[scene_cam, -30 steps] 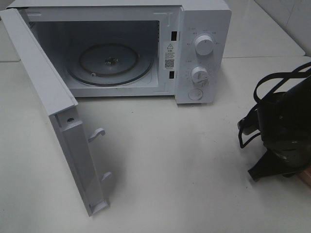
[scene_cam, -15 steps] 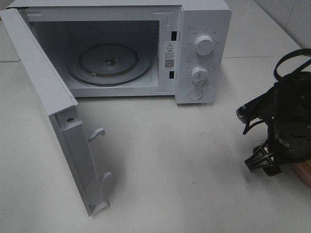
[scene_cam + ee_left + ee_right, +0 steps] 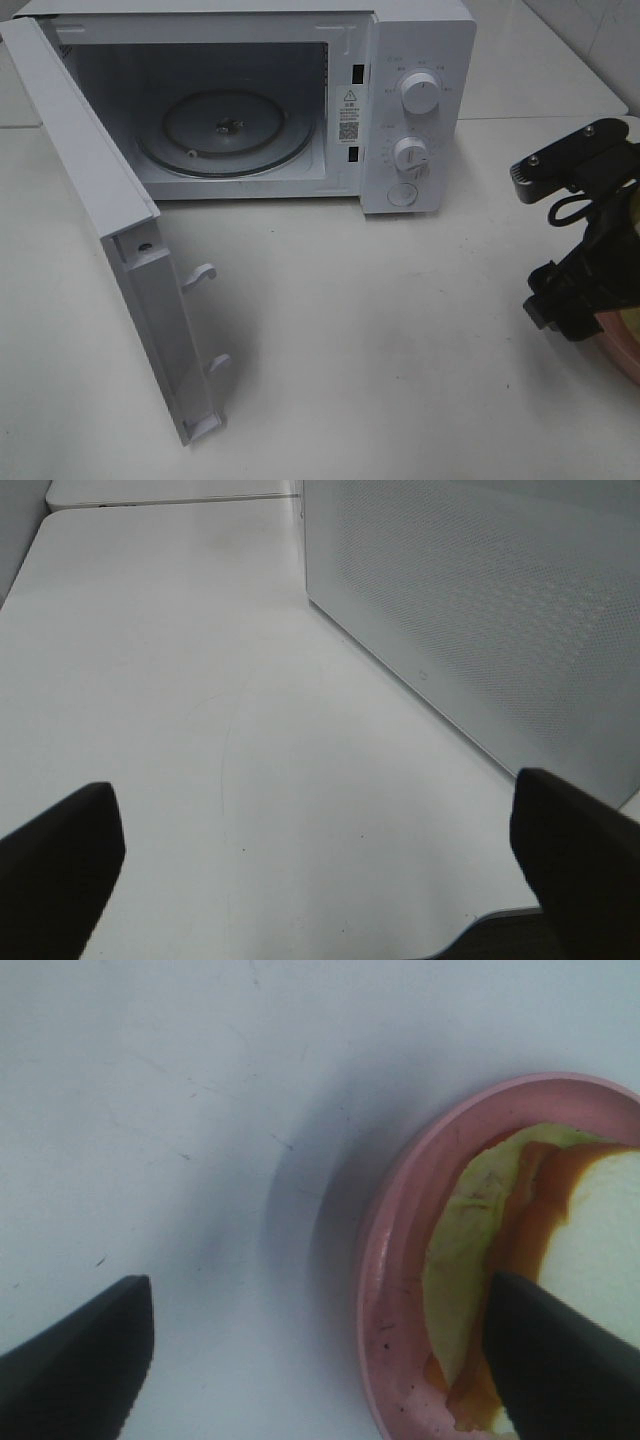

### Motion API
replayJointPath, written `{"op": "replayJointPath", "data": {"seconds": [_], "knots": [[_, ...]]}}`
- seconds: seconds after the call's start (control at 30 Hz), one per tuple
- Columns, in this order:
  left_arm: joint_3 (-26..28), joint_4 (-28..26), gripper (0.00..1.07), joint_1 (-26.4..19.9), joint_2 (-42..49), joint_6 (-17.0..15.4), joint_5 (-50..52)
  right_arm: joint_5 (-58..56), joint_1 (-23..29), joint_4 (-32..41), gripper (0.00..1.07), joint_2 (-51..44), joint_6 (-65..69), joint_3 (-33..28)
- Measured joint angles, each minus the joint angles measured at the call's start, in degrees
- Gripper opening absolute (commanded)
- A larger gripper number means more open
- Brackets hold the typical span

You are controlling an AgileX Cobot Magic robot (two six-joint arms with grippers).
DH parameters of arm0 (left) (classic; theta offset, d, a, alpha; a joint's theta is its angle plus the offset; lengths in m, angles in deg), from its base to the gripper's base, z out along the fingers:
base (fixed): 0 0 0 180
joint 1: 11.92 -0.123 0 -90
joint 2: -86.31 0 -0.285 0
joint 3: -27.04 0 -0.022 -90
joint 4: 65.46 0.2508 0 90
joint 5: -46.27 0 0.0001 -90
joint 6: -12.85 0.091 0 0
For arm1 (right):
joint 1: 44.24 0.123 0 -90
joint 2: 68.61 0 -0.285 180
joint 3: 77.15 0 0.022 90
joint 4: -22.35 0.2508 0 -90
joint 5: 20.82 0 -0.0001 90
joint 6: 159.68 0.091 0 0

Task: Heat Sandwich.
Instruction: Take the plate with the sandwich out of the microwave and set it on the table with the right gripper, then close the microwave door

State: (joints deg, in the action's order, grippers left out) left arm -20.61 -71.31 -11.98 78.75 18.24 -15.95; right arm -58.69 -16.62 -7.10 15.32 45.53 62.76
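1. Far left: left gripper (image 3: 320, 880) idle beside the perforated open door of the microwave (image 3: 470, 620), fingers (image 3: 60, 865) spread wide, nothing between them, only bare table (image 3: 180, 680) below.
2. Left of centre: door (image 3: 110, 230) swung fully open, latch hooks pointing toward the middle of the table.
3. Centre: microwave (image 3: 420, 60) cavity open, glass turntable (image 3: 225, 135) bare, nothing loaded yet.
4. Right edge: right gripper (image 3: 320, 1360) shifted over the last second, from low at the table edge to higher up; pink rim now showing under the arm in the high view.
5. Right wrist view: fingers (image 3: 75, 1355) widened over the same second, now apart and straddling the rim of the plate (image 3: 385, 1260); one over bare table, the other over the food. Nothing held.
6. Sandwich (image 3: 600, 1240) lying on that plate, far right, well apart from the microwave.
7. Meaning, by judgement: retreat phase, right gripper opened and rising away from the plate; carrying to the turntable still remaining.
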Motion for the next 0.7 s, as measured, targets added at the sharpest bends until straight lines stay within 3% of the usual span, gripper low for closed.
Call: {"op": "replayJointPath", "data": {"seconds": [0.27, 0.7], "knots": [[0.0, 0.0, 0.98, 0.0, 0.0, 0.0, 0.0, -2.2, 0.0, 12.9, 0.79, -13.9, -11.5, -0.1], [0.0, 0.0, 0.98, 0.0, 0.0, 0.0, 0.0, -13.4, 0.0, 16.6, 0.78, -33.5, -14.7, -0.1]]}}
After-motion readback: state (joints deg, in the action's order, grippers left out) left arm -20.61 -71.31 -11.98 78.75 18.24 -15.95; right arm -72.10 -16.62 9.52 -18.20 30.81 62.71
